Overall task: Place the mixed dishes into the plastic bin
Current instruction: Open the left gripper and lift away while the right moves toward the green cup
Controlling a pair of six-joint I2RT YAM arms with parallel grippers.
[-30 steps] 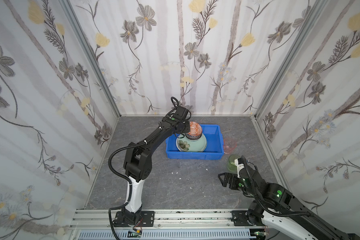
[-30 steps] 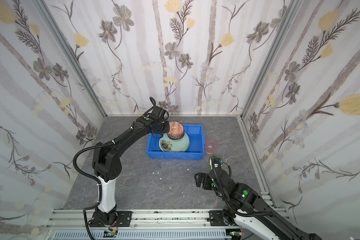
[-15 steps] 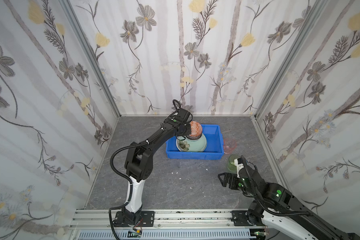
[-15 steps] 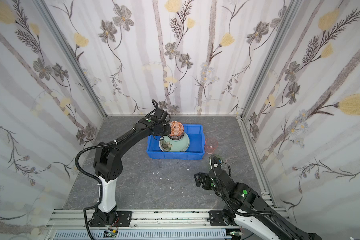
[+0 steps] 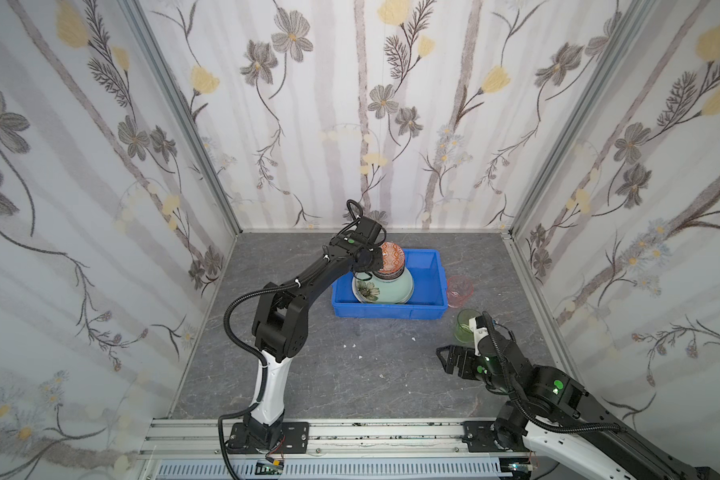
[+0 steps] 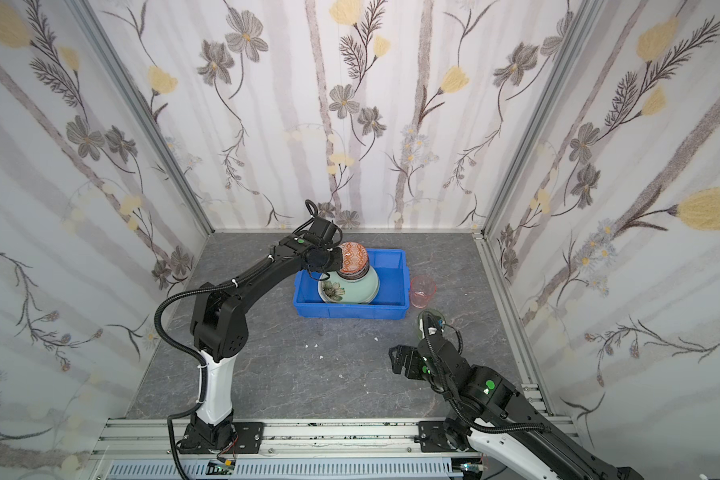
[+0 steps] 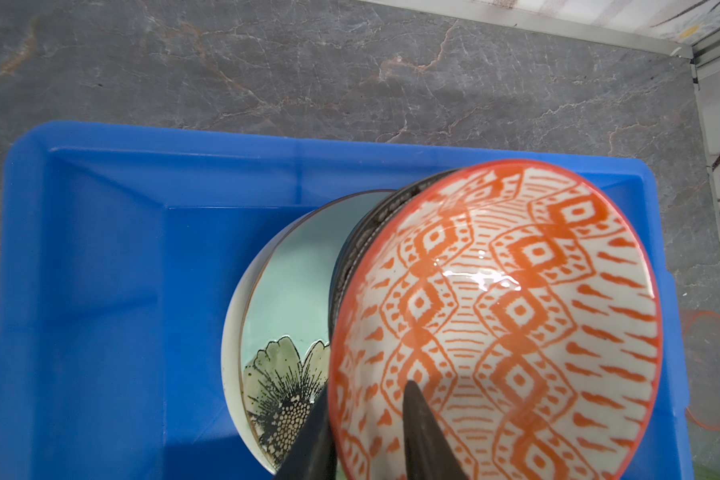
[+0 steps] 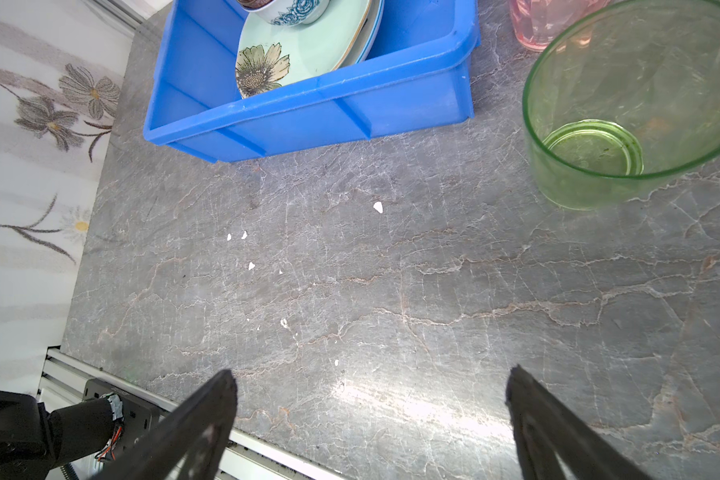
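The blue plastic bin [image 5: 387, 312] [image 6: 350, 311] [image 7: 100, 249] [image 8: 308, 112] holds a mint green flower plate [image 5: 393, 287] [image 7: 292, 286] [image 8: 308, 45] on other plates. A stack of small bowls stands on it. On top lies the orange patterned bowl [image 5: 391, 257] [image 6: 353, 257] [image 7: 516, 311], tilted. My left gripper [image 7: 366, 388] [image 5: 376, 267] straddles its rim, one finger inside and one outside. Whether the fingers pinch the rim does not show. The green tumbler [image 5: 464, 326] [image 8: 624, 124] and the pink tumbler [image 5: 459, 290] [image 8: 549, 20] stand on the table right of the bin. My right gripper [image 8: 371, 372] [image 5: 449, 359] hovers open and empty, nearer the front than the green tumbler.
Small white chips [image 8: 377, 206] lie on the grey stone table in front of the bin. An aluminium rail [image 5: 350, 432] runs along the front edge. Flowered walls close off the back and both sides, and the pink tumbler stands close to the bin's right wall.
My left wrist has shifted slightly to the right over the bin, and the orange bowl stays on the stack. The right arm has not moved.
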